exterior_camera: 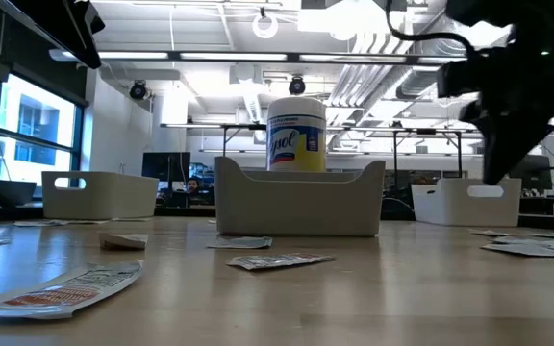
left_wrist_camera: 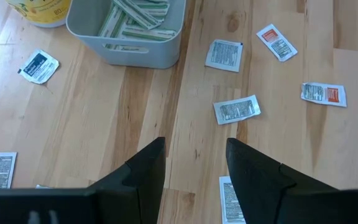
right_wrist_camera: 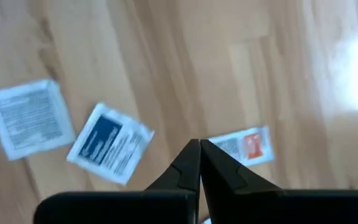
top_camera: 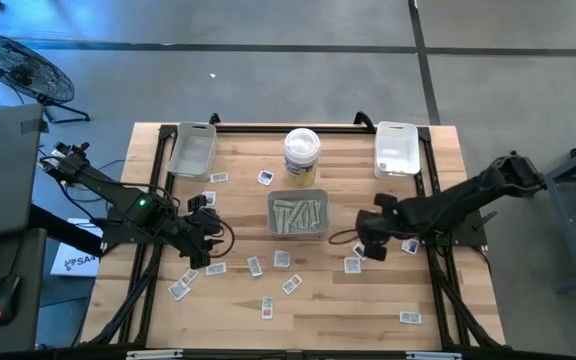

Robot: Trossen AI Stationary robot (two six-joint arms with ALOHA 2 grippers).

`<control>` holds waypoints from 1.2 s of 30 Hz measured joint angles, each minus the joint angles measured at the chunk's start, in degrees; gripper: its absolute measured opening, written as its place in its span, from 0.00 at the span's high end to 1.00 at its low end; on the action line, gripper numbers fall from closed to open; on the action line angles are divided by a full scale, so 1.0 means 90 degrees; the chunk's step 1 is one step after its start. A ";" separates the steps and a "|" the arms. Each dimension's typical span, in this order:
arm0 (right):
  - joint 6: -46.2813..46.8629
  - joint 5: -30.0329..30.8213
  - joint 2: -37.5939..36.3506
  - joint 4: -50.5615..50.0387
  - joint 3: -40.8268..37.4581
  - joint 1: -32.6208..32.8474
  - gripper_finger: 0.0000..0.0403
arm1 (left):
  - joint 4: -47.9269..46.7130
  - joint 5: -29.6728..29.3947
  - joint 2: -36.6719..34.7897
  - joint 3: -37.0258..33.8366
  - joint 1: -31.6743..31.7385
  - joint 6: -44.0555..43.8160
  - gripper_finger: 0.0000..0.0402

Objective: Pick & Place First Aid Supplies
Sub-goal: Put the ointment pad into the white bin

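- Nearest the low camera lay a flat packet (exterior_camera: 65,286) with red print, thin as paper and surely very light; it looked limp and slick against the desk (top_camera: 448,290), so a hand would likely need to catch an edge or corner rather than the flat face.
- Loose packets (top_camera: 281,259) were scattered mostly over the front half of the desk; about fifteen could be counted from above, though a few near the arms were too small to be sure of.
- Long narrow strips (top_camera: 298,215) already filled the grey middle tray (top_camera: 272,212); their number could not be told.
- Trays numbered three: the middle one, plus two white trays (top_camera: 191,148) at the far corners; one round tub (top_camera: 302,157) stood behind the middle tray.
- Left hand (left_wrist_camera: 194,163) hung released and empty above bare wood, packets near it.
- Right hand (right_wrist_camera: 199,163) was clenched, nothing visibly between its tips, poised over a red-printed packet (right_wrist_camera: 244,145).
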 joint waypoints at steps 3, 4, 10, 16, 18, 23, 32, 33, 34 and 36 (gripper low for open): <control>0.0063 0.0001 0.0043 0.0015 -0.0204 0.0166 0.95 | 0.0000 0.0000 0.0000 0.0000 -0.0001 0.0000 0.59; 0.0063 0.0008 0.0071 0.0023 -0.0298 0.0186 0.94 | 0.0000 0.0000 0.0000 0.0000 -0.0001 0.0000 0.59; 0.0060 0.0039 0.0131 0.0518 -0.0966 0.0184 0.83 | 0.0000 0.0000 0.0000 0.0000 -0.0001 0.0000 0.59; -0.0068 0.0068 0.0131 0.0774 -0.1165 0.0136 0.77 | 0.0000 0.0000 0.0000 0.0000 0.0000 -0.0002 0.59; -0.0203 0.0059 0.0131 0.0901 -0.1275 0.0014 0.77 | 0.0000 0.0000 0.0000 0.0000 0.0000 -0.0002 0.59; -0.0571 -0.0214 0.0090 0.1516 -0.1629 -0.0431 0.80 | 0.0000 0.0000 0.0000 0.0000 0.0001 -0.0002 0.59; -0.0741 -0.0061 0.0129 0.1027 -0.1283 -0.0602 0.82 | -0.0002 0.0000 0.0000 0.0000 0.0001 -0.0002 0.59; -0.0811 -0.0001 0.0123 0.1035 -0.1252 -0.0610 0.82 | 0.0000 0.0000 0.0000 0.0000 0.0001 0.0000 0.59; -0.0861 0.0024 0.0121 0.1050 -0.1238 -0.0619 0.82 | -0.0002 0.0000 0.0000 0.0000 -0.0001 -0.0002 0.59; -0.0874 -0.0044 0.0121 0.1038 -0.1242 -0.0679 0.82 | 0.0000 0.0000 0.0000 0.0000 0.0001 -0.0001 0.59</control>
